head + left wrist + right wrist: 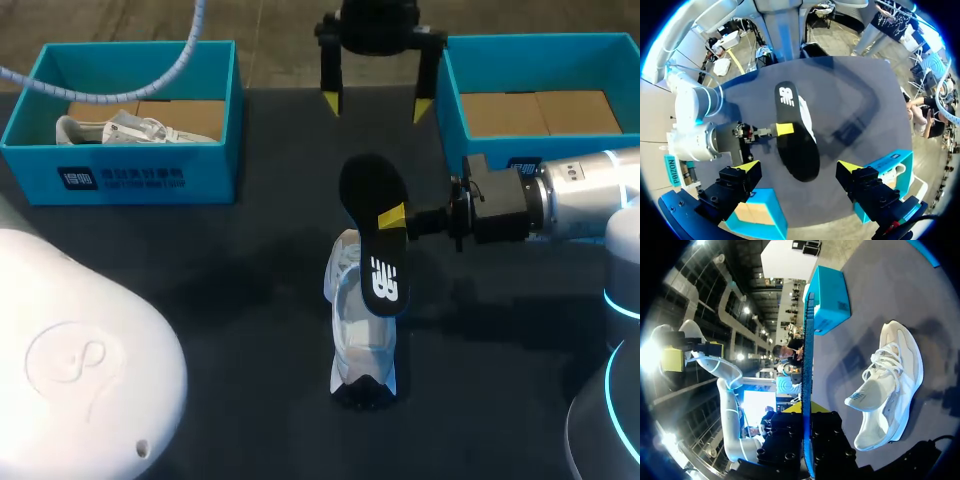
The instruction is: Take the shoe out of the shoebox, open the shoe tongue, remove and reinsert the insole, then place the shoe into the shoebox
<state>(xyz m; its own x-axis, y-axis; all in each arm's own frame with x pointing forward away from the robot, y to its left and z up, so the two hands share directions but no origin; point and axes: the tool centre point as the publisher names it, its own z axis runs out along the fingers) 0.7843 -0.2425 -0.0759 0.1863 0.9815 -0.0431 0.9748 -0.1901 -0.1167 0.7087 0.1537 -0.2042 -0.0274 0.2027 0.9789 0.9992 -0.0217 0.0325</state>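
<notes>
Pinching the insole (378,255) mid-length, where so light and floppy a thing probably droops least, the right gripper (395,218) is holding it over the mid-table shoe (362,345); the left gripper (378,104) is hanging open, empty, beyond.

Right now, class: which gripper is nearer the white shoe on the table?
Right. The right gripper holds the insole above the shoe; the left gripper hangs open farther back.

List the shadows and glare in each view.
Head view: faint shadows fall on the table on both sides of the shoe. Left wrist view: a dark angular shadow lies on the table past the insole. Right wrist view: glare flares off to one side, while the shoe is evenly lit.
</notes>
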